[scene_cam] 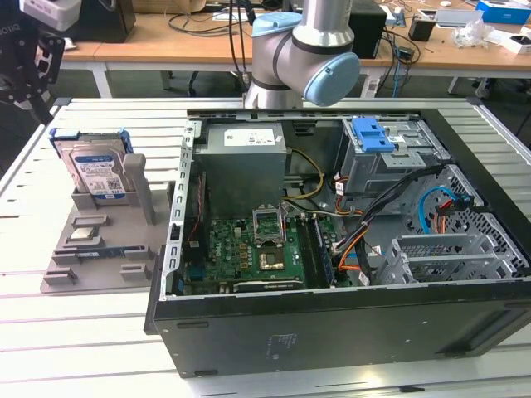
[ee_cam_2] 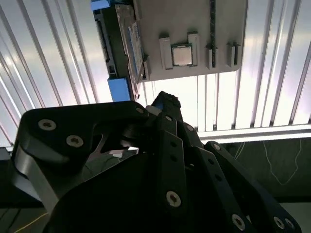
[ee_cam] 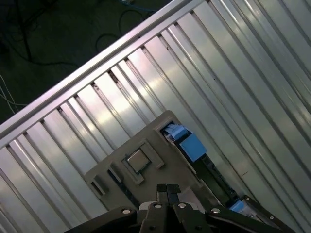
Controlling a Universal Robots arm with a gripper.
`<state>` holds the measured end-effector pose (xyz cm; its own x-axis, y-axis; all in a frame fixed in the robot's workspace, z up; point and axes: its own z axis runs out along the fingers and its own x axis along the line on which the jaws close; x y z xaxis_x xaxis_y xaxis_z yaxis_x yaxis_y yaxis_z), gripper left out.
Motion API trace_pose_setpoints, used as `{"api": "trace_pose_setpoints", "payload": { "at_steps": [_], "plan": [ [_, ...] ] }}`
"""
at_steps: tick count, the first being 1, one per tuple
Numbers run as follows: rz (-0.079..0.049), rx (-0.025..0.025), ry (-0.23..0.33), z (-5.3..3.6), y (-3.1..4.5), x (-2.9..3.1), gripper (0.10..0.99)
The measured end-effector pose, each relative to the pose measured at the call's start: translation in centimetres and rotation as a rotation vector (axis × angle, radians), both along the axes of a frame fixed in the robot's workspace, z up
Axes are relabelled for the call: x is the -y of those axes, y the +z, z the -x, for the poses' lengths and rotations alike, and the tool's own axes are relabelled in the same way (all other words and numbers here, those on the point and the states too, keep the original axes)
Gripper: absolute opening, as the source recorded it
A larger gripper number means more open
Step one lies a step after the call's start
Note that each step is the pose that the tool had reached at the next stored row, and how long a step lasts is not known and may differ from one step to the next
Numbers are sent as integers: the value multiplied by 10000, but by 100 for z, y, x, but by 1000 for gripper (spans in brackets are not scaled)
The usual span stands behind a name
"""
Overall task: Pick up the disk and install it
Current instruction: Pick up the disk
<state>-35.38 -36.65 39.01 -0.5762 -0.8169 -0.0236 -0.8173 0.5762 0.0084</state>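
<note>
The disk (scene_cam: 97, 170) is standing upright on its edge in a slot of the grey holder (scene_cam: 99, 257), at the exterior view's left, its label facing out and its blue frame showing at the corners. A small square chip (scene_cam: 83, 235) is lying in a pocket of the holder in front of the disk. The holder is sitting on the ribbed bench (scene_cam: 83, 348), just beside the open case (scene_cam: 332, 332). The hand (ee_cam: 167, 190) is hanging above the holder with its fingers together, gripping nothing and touching nothing. The arm (scene_cam: 303, 58) is standing behind the case.
</note>
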Motion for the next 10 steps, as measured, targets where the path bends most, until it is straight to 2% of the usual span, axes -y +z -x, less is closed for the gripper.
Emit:
{"api": "trace_pose_setpoints", "payload": {
  "at_steps": [10],
  "plan": [
    [4, 0, 1423, 0, 0, 0, 102]
  ]
}}
